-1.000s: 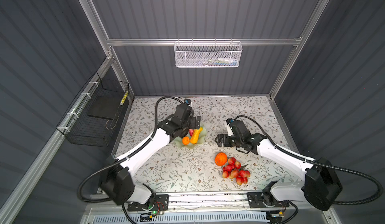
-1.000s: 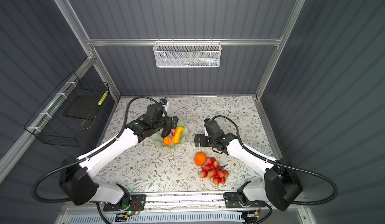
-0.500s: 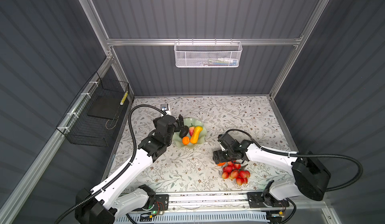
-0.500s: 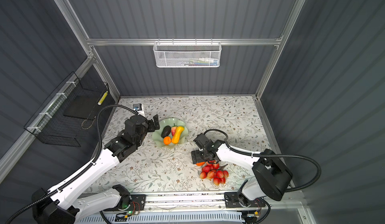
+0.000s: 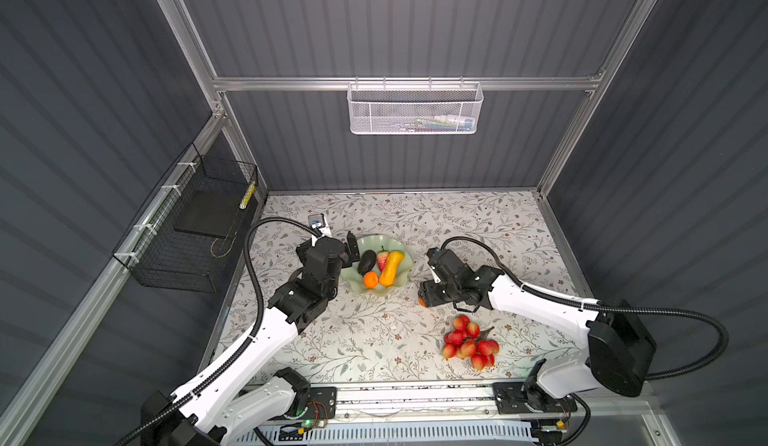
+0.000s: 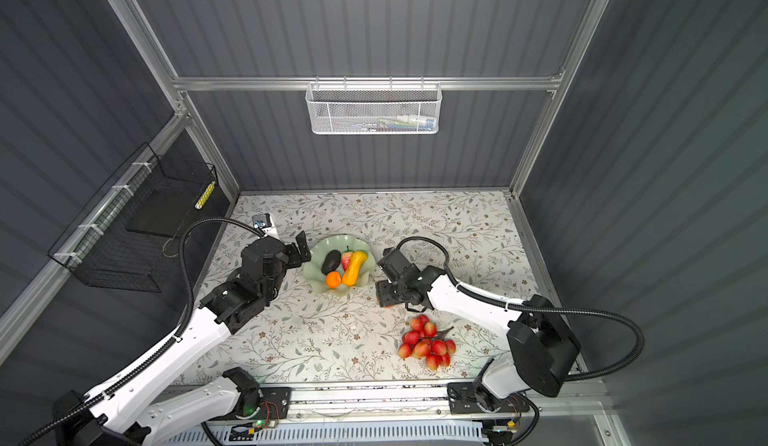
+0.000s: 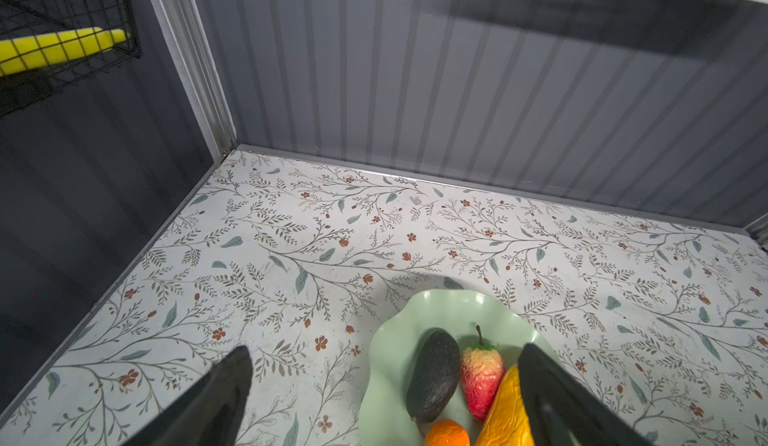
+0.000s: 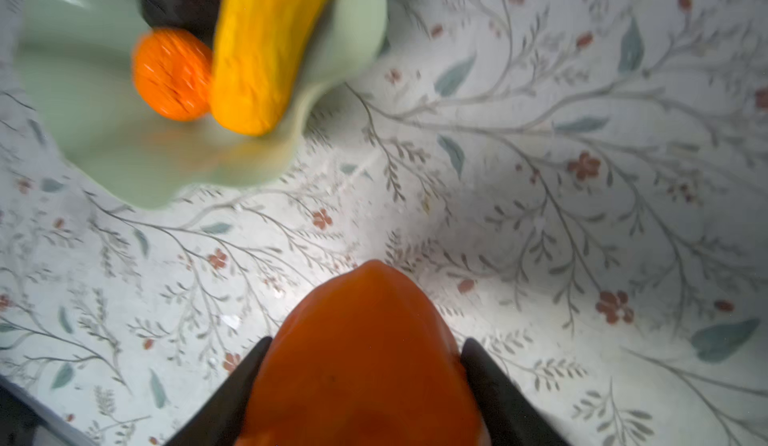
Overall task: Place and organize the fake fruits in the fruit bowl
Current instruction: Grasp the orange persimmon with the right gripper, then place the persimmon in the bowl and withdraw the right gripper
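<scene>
My right gripper (image 8: 365,342) is clamped on the large orange (image 8: 361,311) — both fingers press its flanks in the wrist view. It hangs at 4 o'clock from the fruit bowl (image 5: 376,242), near the rim, which I read as a carry towards a drop. My left gripper (image 7: 384,352) stands wide and empty at the bowl's 9 o'clock, probably parked so the arms do not meet.

Inside, the avocado (image 5: 366,262), strawberry (image 5: 382,259) and squash (image 5: 390,268) lie side by side, the tangerine (image 5: 370,280) at their 6 o'clock end. The squash takes the 3 o'clock side, so it bars my straight way in — the bare patch at 12 o'clock looks safer. The grapes (image 5: 467,342) lie on the table (image 5: 353,340) at 5 o'clock, well apart from the bowl, not yet placed. A white mesh basket (image 5: 413,109) on the back wall and a black wire basket (image 5: 187,232) on the side wall are both out of my path.
</scene>
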